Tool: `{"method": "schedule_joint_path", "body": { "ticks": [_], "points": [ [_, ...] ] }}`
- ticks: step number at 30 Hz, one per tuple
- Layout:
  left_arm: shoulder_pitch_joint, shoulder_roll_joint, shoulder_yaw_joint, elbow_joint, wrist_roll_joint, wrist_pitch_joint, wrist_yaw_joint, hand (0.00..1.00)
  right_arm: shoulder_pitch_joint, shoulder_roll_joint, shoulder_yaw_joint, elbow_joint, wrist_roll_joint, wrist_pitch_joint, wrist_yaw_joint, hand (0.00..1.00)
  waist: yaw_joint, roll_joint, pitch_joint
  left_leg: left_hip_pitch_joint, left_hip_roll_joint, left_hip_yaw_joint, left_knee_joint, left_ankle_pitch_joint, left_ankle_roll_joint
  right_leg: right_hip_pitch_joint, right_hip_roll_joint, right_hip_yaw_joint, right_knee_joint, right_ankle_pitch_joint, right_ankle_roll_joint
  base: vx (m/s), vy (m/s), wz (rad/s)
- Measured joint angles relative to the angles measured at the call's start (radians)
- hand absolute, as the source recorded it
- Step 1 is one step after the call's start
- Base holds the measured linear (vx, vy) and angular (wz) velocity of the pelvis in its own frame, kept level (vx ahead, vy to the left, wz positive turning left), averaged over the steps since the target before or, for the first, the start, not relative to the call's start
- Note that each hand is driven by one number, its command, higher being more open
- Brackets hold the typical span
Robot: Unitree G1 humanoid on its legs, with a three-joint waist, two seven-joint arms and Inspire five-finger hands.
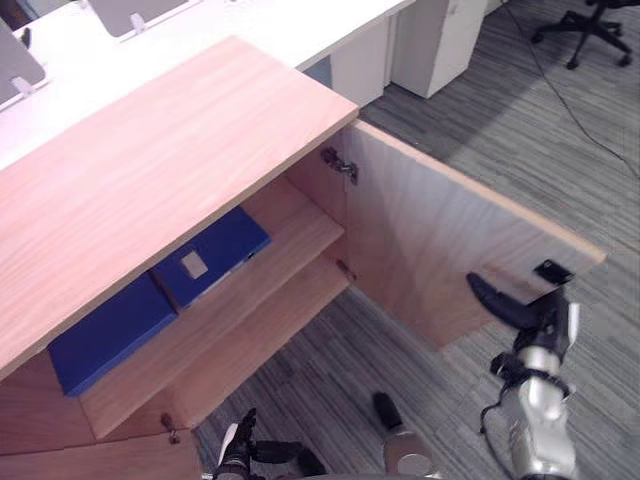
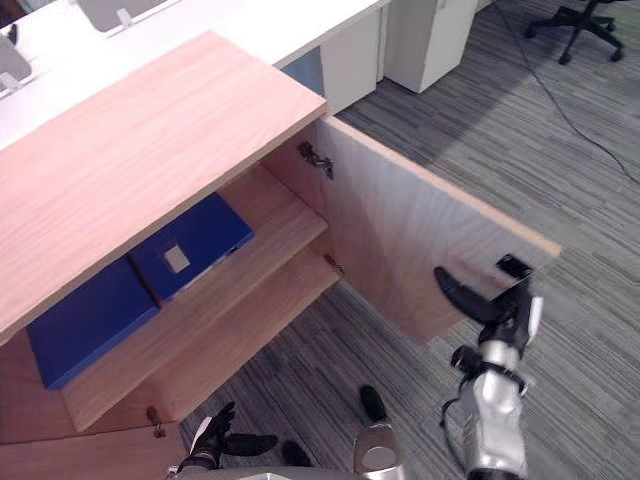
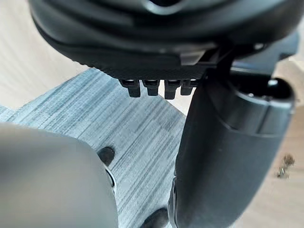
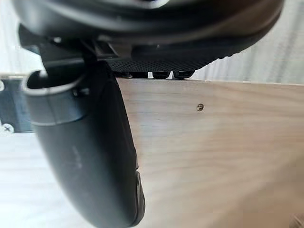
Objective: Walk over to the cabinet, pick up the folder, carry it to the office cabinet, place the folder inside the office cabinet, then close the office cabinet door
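The wooden office cabinet (image 1: pixel 150 170) stands open in front of me. Two blue folders lie flat on its upper shelf (image 1: pixel 290 250): one with a white label (image 1: pixel 215 255) and a plain one (image 1: pixel 105 335) further left. The right door (image 1: pixel 430 230) is swung wide open. My right hand (image 1: pixel 545 315) is around the door's free edge, open, and the thumb (image 4: pixel 95 152) lies along the wood. A dark lock plate (image 1: pixel 553 270) sits just above it. My left hand (image 2: pixel 215 440) hangs low and open over the carpet, holding nothing.
A white desk (image 1: pixel 250 20) runs behind the cabinet, with a white pedestal (image 1: pixel 440 40) under it. An office chair's base (image 1: pixel 590 30) stands at the far right on grey carpet (image 1: pixel 560 150). The cabinet's left door (image 1: pixel 100 460) shows at the lower left.
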Motion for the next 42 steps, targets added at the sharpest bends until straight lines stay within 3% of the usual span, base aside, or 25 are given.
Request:
{"method": "schedule_joint_path", "body": {
  "ticks": [3,6,8,9,11,12,14,15,16,18,20,23,28,32,38,41,42],
  "points": [
    [-0.020,-0.012,-0.012,0.008,0.001,0.011,0.020,1.00,0.135,0.025,0.154,-0.091,-0.075,-0.009,-0.005,1.00,-0.011,-0.022,0.013,0.002,0.008,0.022,0.010,-0.001,-0.002,-0.003,0.010,0.027,-0.007,0.017,-0.001,-0.03,-0.050,-0.32],
    [-0.059,-0.013,-0.022,0.012,-0.002,0.011,0.027,1.00,0.227,0.022,0.360,-0.138,-0.124,-0.009,-0.006,1.00,-0.010,-0.069,0.034,-0.024,0.022,0.048,0.049,-0.009,-0.008,-0.028,0.019,0.059,-0.006,0.041,0.000,-0.09,-0.064,-0.25],
    [-0.088,-0.010,-0.047,0.009,-0.004,0.009,0.030,1.00,0.229,0.004,0.488,-0.133,-0.134,0.002,-0.004,1.00,0.003,-0.089,0.053,-0.050,0.034,0.047,0.089,-0.028,-0.015,-0.036,0.019,0.061,-0.004,0.052,0.002,-0.14,-0.080,-0.04],
    [-0.093,-0.011,-0.062,-0.003,-0.004,0.005,0.031,1.00,0.217,-0.010,0.572,-0.122,-0.145,0.013,0.008,1.00,0.026,-0.094,0.061,-0.069,0.042,0.042,0.118,-0.037,-0.010,-0.046,0.021,0.060,0.003,0.049,0.008,-0.16,-0.087,0.08],
    [-0.102,-0.014,-0.076,-0.019,-0.004,-0.004,0.039,1.00,0.138,-0.024,0.694,-0.072,-0.156,0.030,0.047,1.00,0.067,-0.096,0.079,-0.086,0.047,0.024,0.140,-0.038,-0.008,-0.052,0.018,0.038,0.014,0.048,0.010,-0.18,-0.094,0.24],
    [-0.106,-0.015,-0.079,-0.027,-0.003,0.000,0.043,1.00,0.009,-0.016,0.766,-0.005,-0.172,0.062,0.075,1.00,0.096,-0.097,0.093,-0.104,0.044,-0.014,0.147,-0.034,-0.010,-0.053,0.012,0.007,0.020,0.043,0.002,-0.16,-0.079,0.40],
    [-0.117,-0.021,-0.100,-0.078,-0.004,0.007,0.055,1.00,-0.141,0.001,0.796,0.063,-0.199,0.081,0.119,1.00,0.126,-0.100,0.101,-0.121,0.033,-0.061,0.142,-0.022,-0.011,-0.059,-0.001,-0.033,0.021,0.043,0.002,-0.15,-0.074,0.65],
    [-0.117,-0.011,-0.177,-0.155,-0.004,0.057,0.080,1.00,-0.262,0.014,0.813,0.106,-0.233,0.091,0.144,1.00,0.144,-0.103,0.105,-0.135,0.021,-0.095,0.118,0.005,-0.010,-0.065,-0.012,-0.067,0.021,0.042,0.002,-0.16,-0.066,1.05],
    [-0.116,0.015,-0.260,-0.210,-0.023,0.015,0.079,1.00,-0.379,0.039,0.802,0.146,-0.265,0.092,0.156,1.00,0.165,-0.102,0.106,-0.154,0.002,-0.141,0.081,0.039,-0.005,-0.073,-0.029,-0.107,0.022,0.042,0.002,-0.14,-0.058,1.03],
    [-0.123,-0.002,-0.292,-0.241,-0.067,-0.074,0.063,1.00,-0.529,0.097,0.703,0.239,-0.262,0.092,0.141,1.00,0.189,-0.109,0.111,-0.169,-0.018,-0.197,0.021,0.098,0.009,-0.082,-0.045,-0.168,0.024,0.043,0.002,-0.05,-0.008,1.08],
    [-0.132,-0.063,-0.208,-0.216,-0.057,-0.043,0.066,1.00,-0.666,0.125,0.557,0.365,-0.257,0.092,0.117,1.00,0.226,-0.119,0.112,-0.161,-0.033,-0.238,-0.037,0.147,0.015,-0.077,-0.055,-0.210,0.023,0.044,0.004,0.00,0.024,0.79],
    [-0.116,-0.032,-0.103,-0.165,-0.065,0.006,0.089,1.00,-0.860,0.093,0.293,0.538,-0.208,0.132,0.012,1.00,0.255,-0.126,0.116,-0.152,-0.043,-0.304,-0.080,0.185,0.023,-0.050,-0.065,-0.277,0.023,0.054,0.002,0.05,0.047,0.58],
    [-0.100,0.065,-0.035,-0.160,-0.093,0.001,0.115,1.00,-0.961,-0.045,0.193,0.673,-0.100,0.143,-0.034,1.00,0.271,-0.133,0.121,-0.177,-0.050,-0.369,-0.086,0.193,0.023,-0.039,-0.070,-0.341,0.016,0.048,0.002,0.03,0.039,0.39],
    [-0.084,0.064,-0.034,-0.155,-0.121,-0.001,0.111,1.00,-0.933,-0.058,0.175,0.680,-0.073,0.137,-0.055,1.00,0.268,-0.133,0.123,-0.185,-0.055,-0.422,-0.086,0.205,0.020,-0.019,-0.071,-0.394,0.016,0.025,0.012,0.00,0.029,0.40],
    [-0.078,0.015,0.027,-0.202,-0.217,0.000,0.123,1.00,-0.609,-0.013,0.341,0.490,-0.127,0.101,0.000,1.00,0.273,-0.131,0.123,-0.209,-0.058,-0.551,-0.086,0.216,0.007,0.032,-0.070,-0.522,0.013,-0.020,0.000,0.03,-0.016,0.62],
    [0.017,-0.004,0.112,-0.398,-0.268,-0.015,0.095,1.00,-0.498,0.027,0.409,0.557,-0.209,0.101,0.057,1.00,0.313,-0.128,0.124,-0.237,-0.065,-0.690,-0.084,0.226,-0.002,0.069,-0.072,-0.662,0.025,-0.069,-0.004,0.11,-0.060,1.38],
    [0.030,0.021,0.177,-0.445,-0.312,-0.016,0.087,1.00,-0.467,0.052,0.431,0.608,-0.244,0.100,0.078,1.00,0.355,-0.127,0.125,-0.237,-0.068,-0.734,-0.080,0.233,-0.005,0.087,-0.071,-0.707,0.038,-0.077,-0.011,0.18,-0.067,1.15]
  ]
}}
